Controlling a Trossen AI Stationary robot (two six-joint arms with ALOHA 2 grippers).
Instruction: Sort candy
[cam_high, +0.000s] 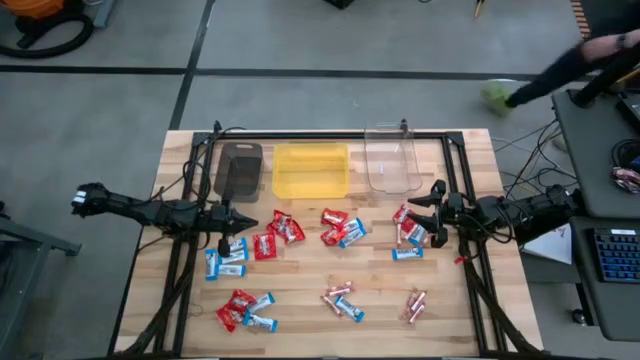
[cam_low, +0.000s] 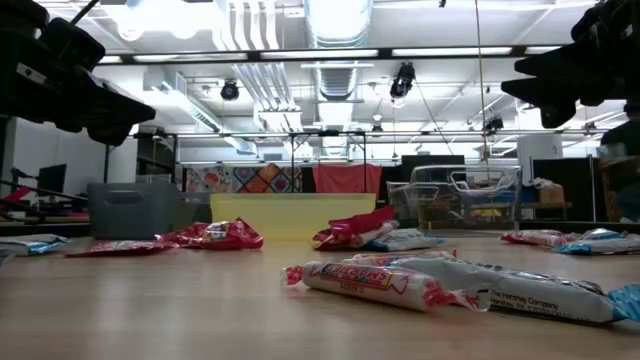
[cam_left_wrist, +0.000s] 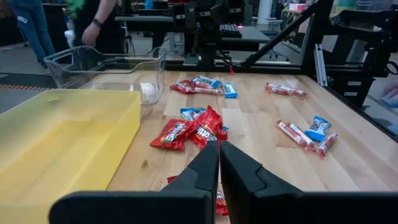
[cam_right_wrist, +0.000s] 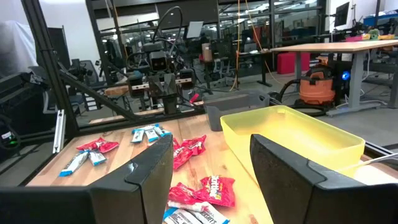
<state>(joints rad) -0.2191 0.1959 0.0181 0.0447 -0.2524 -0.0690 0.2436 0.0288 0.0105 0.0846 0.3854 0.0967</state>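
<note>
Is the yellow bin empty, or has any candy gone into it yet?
Empty. The yellow bin shows only bare yellow floor in the high view, and the left wrist view shows its inside bare too. The candy lies on the table.

Three bins (cam_high: 311, 169) stand side by side along the bench's (cam_high: 300, 310) far edge, candy (cam_high: 342, 230) scattered before them.

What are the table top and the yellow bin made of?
The pale table top looks like wood: visible grain and plank seams, matte finish. The yellow rectangular bin appears to be plastic: smooth, slightly translucent walls with rounded moulded corners.
</note>
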